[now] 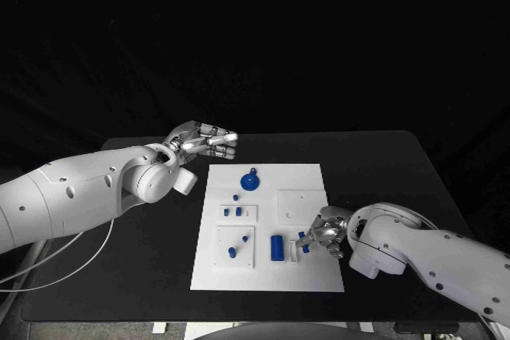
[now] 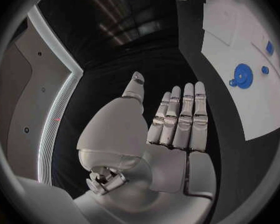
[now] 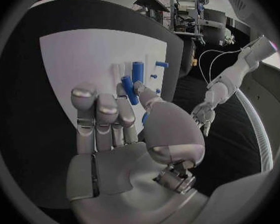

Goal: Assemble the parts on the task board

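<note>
A: What lies on the black table (image 1: 127,281)?
B: The white task board (image 1: 308,277), at its centre. A round blue part (image 1: 250,181) sits at the board's twelve o'clock, a blue cylinder (image 1: 276,246) near six.

A: And the hands?
B: The left hand (image 1: 202,142) hovers off the board's eleven o'clock corner, fingers straight and close together, holding nothing. The right hand (image 1: 322,235), at the board's four o'clock, pinches a small blue peg (image 3: 129,90) between thumb and finger.
</note>
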Robot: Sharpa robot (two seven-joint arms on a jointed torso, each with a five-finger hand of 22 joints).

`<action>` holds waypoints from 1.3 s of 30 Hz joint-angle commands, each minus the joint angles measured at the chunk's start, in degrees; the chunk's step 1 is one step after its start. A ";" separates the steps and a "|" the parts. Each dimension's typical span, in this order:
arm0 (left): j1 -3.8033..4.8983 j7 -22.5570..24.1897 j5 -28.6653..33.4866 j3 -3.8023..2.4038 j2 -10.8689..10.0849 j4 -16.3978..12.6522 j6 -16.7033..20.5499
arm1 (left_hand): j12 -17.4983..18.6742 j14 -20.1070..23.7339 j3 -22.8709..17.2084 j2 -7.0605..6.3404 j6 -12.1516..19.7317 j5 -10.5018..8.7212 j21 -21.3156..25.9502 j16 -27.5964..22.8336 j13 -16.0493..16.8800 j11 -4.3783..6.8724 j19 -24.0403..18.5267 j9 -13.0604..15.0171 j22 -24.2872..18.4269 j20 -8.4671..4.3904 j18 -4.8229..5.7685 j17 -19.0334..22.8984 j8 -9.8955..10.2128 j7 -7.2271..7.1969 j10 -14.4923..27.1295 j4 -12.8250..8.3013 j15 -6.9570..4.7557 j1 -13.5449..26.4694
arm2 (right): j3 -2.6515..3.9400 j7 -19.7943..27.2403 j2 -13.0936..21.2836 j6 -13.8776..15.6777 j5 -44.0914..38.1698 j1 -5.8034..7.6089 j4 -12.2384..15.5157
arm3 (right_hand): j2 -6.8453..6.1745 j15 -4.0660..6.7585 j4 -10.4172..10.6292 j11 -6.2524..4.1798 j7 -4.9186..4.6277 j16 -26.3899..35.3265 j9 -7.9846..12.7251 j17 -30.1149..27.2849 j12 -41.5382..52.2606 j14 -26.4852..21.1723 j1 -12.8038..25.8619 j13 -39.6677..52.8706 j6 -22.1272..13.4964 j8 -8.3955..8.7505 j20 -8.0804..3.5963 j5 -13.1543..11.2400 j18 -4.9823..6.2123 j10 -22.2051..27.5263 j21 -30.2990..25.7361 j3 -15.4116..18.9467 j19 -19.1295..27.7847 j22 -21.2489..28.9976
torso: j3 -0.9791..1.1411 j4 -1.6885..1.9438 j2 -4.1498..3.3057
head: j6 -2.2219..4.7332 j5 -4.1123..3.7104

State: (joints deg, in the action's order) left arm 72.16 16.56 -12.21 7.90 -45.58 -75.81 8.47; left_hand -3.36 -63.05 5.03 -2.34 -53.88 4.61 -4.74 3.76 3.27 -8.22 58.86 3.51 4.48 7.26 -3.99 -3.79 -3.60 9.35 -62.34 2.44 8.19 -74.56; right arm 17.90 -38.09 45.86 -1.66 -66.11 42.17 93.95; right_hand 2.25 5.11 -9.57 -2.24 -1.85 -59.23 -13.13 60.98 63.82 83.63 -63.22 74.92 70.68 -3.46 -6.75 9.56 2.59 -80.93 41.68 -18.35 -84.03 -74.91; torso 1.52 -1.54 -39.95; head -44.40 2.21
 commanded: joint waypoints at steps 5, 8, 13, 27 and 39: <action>0.02 0.37 -0.14 -0.04 0.32 -0.06 -1.05 | -0.18 0.42 0.34 0.64 0.53 -0.32 0.17 -0.24 0.08 -0.03 -0.22 -0.08 -0.04 0.23 0.07 -0.05 0.14 -0.13 0.25 0.09 0.06 0.18 | -0.46 -1.45 -2.16 -2.30 -2.48 -0.07 -2.12 | 0.63 0.50 -4.17 -0.51 0.17 0.45 -0.07 -0.20 -0.38 -0.01 -0.68 2.85 0.93 -0.24 -0.07 0.29 0.68 -0.26 -0.49 -3.79 -3.02 -4.48 | 0.12 0.05 0.00 | -0.01 -0.08; 0.02 0.32 -0.14 -0.04 0.33 -0.06 -1.08 | -0.18 0.42 0.34 0.64 0.53 -0.32 0.17 -0.24 0.08 -0.03 -0.22 -0.08 -0.04 0.23 0.07 -0.05 0.14 -0.13 0.25 0.09 0.06 0.18 | -0.68 -1.69 -2.64 -2.66 -2.92 -0.08 -2.91 | 0.62 0.55 -4.11 -0.60 0.24 0.48 -0.06 -0.22 -0.43 -0.01 -0.60 2.84 1.09 -0.24 -0.12 0.40 0.63 -0.27 -0.49 -3.65 -3.03 -4.47 | 0.08 -0.05 -0.02 | -0.11 0.07; 0.03 0.31 -0.14 -0.04 0.40 -0.03 -1.20 | -0.18 0.41 0.40 0.68 0.59 -0.39 0.18 -0.23 0.09 -0.03 -0.23 -0.09 -0.04 0.24 0.07 -0.05 0.14 -0.11 0.27 0.06 0.06 0.29 | -1.14 -1.76 -3.39 -2.93 -3.25 -0.09 -3.70 | 0.63 0.60 -3.96 -0.68 0.33 0.61 -0.03 -0.32 -0.51 -0.04 -0.44 2.81 1.28 -0.24 -0.18 0.39 0.59 -0.30 -0.70 -3.49 -3.01 -4.40 | 0.14 -0.13 -0.01 | -0.13 0.17; 0.03 0.21 -0.14 -0.04 0.22 -0.19 -1.26 | -0.18 0.43 0.44 0.68 0.59 -0.43 0.19 -0.24 0.09 -0.05 -0.25 -0.09 -0.04 0.24 0.07 -0.05 0.14 -0.10 0.28 0.08 0.06 0.34 | -1.78 -1.64 -4.39 -3.55 -3.91 -0.15 -5.10 | 0.64 0.69 -3.70 -0.82 0.48 0.65 0.02 -0.34 -0.59 -0.03 -0.26 2.80 1.62 -0.24 -0.27 0.40 0.49 -0.36 -0.75 -3.22 -3.04 -4.37 | 0.12 -0.09 -0.01 | -0.41 0.49; 0.04 0.15 -0.13 -0.04 0.12 -0.33 -1.46 | -0.18 0.43 0.55 0.72 0.64 -1.01 0.18 -0.23 0.08 -0.05 -0.25 -0.09 -0.04 0.25 0.07 -0.06 0.14 -0.10 0.31 0.64 0.07 0.75 | -2.21 -1.25 -5.01 -3.79 -3.90 -0.20 -5.44 | 0.64 0.69 -3.70 -0.82 0.48 0.65 0.02 -0.34 -0.59 -0.03 -0.26 2.80 1.62 -0.24 -0.27 0.40 0.49 -0.36 -0.75 -3.22 -3.04 -4.37 | 0.09 -0.14 0.00 | -0.40 0.58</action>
State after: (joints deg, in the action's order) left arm 72.16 16.45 -12.21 7.90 -45.50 -75.96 8.00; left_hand -3.36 -63.05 5.41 -1.81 -53.71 3.94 -4.74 3.76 3.27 -8.22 58.86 3.51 4.48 7.26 -3.98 -3.79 -3.60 9.18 -62.34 2.83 8.19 -74.03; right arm 15.76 -39.65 40.93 -4.37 -69.50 42.06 88.54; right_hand 2.25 5.44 -9.66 -2.77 -2.05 -58.80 -13.04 60.71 63.61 83.54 -63.22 74.92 71.29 -3.50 -6.75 9.76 2.57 -81.20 41.17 -18.26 -84.03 -74.94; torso 1.62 -1.59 -39.96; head -44.88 2.77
